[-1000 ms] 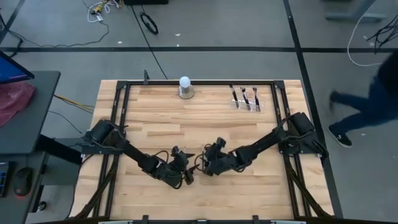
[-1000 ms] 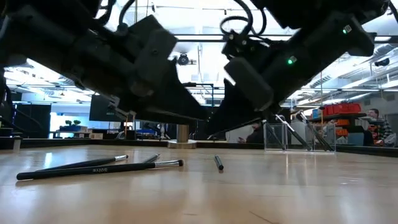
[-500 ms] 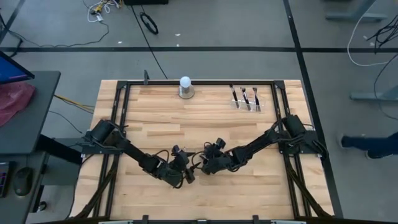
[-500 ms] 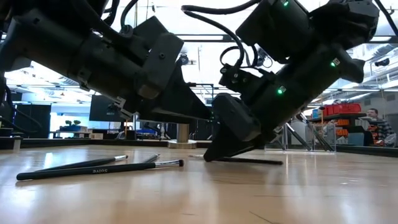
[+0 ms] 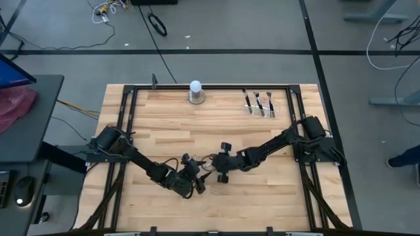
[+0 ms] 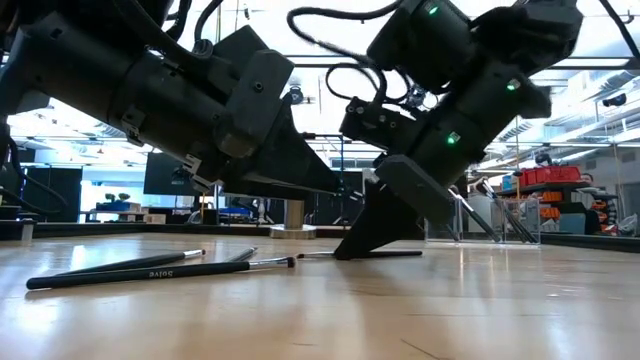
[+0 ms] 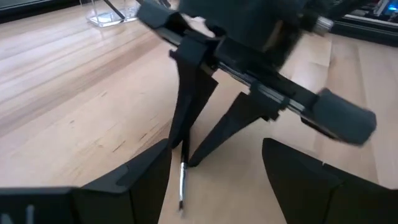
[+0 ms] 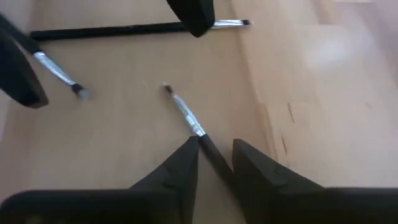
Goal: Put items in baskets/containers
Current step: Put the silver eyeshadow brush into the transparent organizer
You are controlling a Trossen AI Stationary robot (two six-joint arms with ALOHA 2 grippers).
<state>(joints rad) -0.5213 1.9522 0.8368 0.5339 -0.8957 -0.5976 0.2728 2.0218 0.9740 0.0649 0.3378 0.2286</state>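
My right gripper (image 8: pixel 214 155) is down at the table's middle (image 5: pixel 221 174), fingers narrowed but still apart. A thin dark brush (image 8: pixel 186 118) lies flat on the wood, its handle running back between them. Just left of it my left gripper (image 7: pixel 214 186) hovers wide open and empty (image 5: pixel 197 183). Three more brushes (image 6: pixel 150 270) lie on the table beside it; the right wrist view shows one long black brush (image 8: pixel 124 29) and another's tip (image 8: pixel 59 73). The clear container (image 5: pixel 260 103) stands at the far right with three brushes leaning inside. My right gripper comes at the brush's handle (image 8: pixel 208 149) slanting down from the table's right, fingers along either side of it just behind the silver ferrule. One fingertip (image 8: pixel 189 149) lies right at the handle; whether it touches I cannot tell. The brush rests flat on the table.
A white ball on a round grey base (image 5: pixel 195 92) stands at the far edge's middle. Black frame rails (image 5: pixel 131 131) run along the table's sides. Bare wood spreads between the grippers and the container.
My right gripper has come down from just above the table until its fingertips rest on the wood over a brush. It has then shifted a little toward the right edge and turned at the wrist. My left gripper has kept still.
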